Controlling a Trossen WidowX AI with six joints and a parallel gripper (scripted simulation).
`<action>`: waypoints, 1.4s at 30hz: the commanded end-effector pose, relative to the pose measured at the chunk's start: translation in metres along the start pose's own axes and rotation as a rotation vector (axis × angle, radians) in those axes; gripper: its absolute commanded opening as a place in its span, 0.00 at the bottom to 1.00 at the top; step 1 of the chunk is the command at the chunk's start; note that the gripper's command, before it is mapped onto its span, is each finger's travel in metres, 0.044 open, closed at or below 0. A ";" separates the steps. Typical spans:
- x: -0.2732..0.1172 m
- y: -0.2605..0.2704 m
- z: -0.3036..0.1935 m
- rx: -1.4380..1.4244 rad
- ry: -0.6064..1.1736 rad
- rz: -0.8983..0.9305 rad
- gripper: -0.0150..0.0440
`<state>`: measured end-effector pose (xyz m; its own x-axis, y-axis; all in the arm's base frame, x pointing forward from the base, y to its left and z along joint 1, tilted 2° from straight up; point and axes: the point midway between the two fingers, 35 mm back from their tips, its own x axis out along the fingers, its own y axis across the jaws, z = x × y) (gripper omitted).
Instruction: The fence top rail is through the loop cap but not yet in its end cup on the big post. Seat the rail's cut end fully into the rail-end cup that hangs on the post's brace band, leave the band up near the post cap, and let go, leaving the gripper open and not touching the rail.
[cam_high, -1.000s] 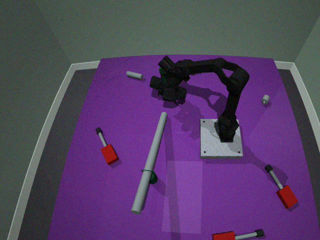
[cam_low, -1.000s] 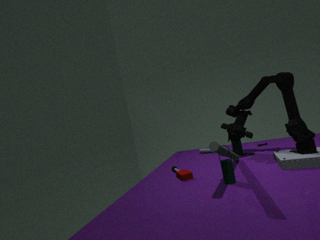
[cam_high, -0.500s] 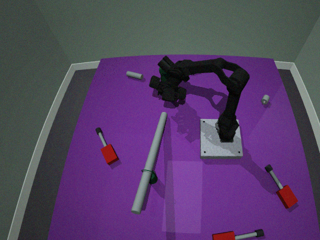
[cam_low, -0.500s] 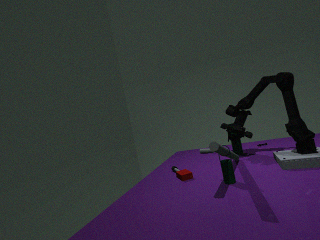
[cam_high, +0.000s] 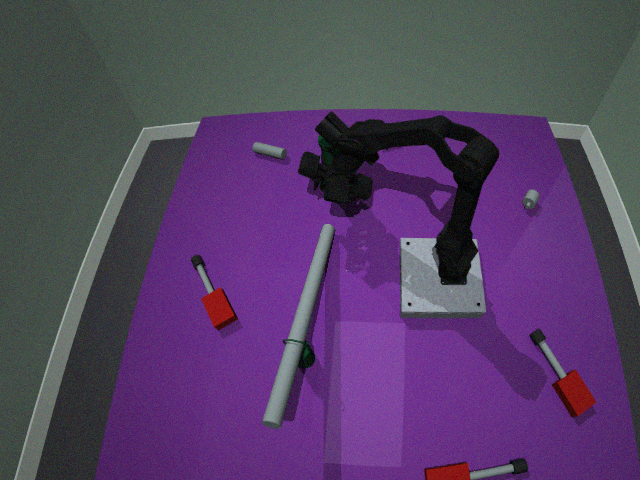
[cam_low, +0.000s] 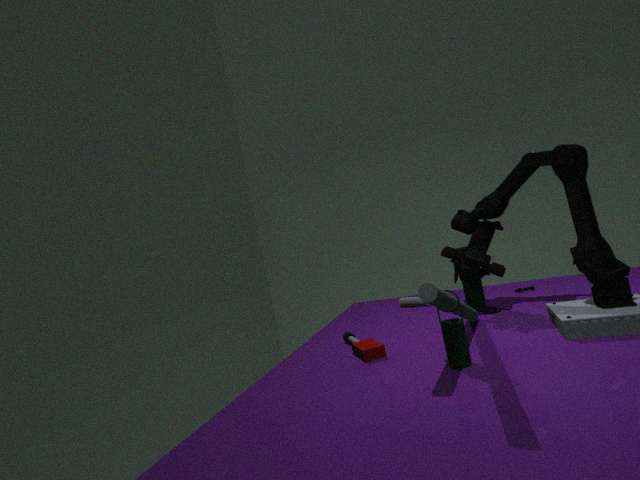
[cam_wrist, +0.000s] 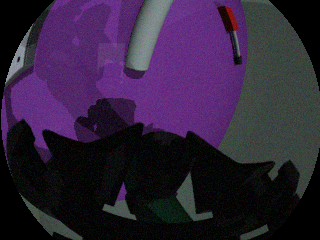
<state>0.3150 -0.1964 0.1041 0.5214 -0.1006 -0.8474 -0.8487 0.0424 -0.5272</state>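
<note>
The grey rail (cam_high: 305, 315) (cam_low: 448, 301) (cam_wrist: 148, 35) passes through the thin loop cap (cam_high: 294, 340) over the small green post (cam_high: 307, 356) (cam_low: 455, 343). Its far end is low, free and short of the big green post (cam_high: 326, 150) (cam_low: 474, 294) (cam_wrist: 167, 209). My gripper (cam_high: 334, 183) (cam_low: 465, 273) (cam_wrist: 164, 131) is beside the upper part of the big post, away from the rail. Its fingers are part-way open, with a dark rounded shape between them in the wrist view, probably the end cup. The arm and gripper mostly hide the band and cup; contact cannot be told.
Red blocks with grey rods and black knobs lie at the left (cam_high: 219, 308) (cam_low: 369, 349) (cam_wrist: 228, 19), right (cam_high: 573, 393) and front (cam_high: 447, 472). Short grey cylinders lie at the back left (cam_high: 269, 150) (cam_low: 410, 301) and right (cam_high: 530, 198). My base plate (cam_high: 416, 294) (cam_low: 589, 326) is right of the rail.
</note>
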 end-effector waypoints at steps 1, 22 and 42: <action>-0.006 -0.004 0.006 0.001 0.000 0.000 0.83; -0.057 -0.040 0.083 0.571 -0.009 0.014 1.00; -0.122 -0.051 0.158 1.614 0.001 0.000 1.00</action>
<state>0.3250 -0.0676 0.1841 0.4885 -0.0708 -0.8697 -0.3594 0.8919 -0.2744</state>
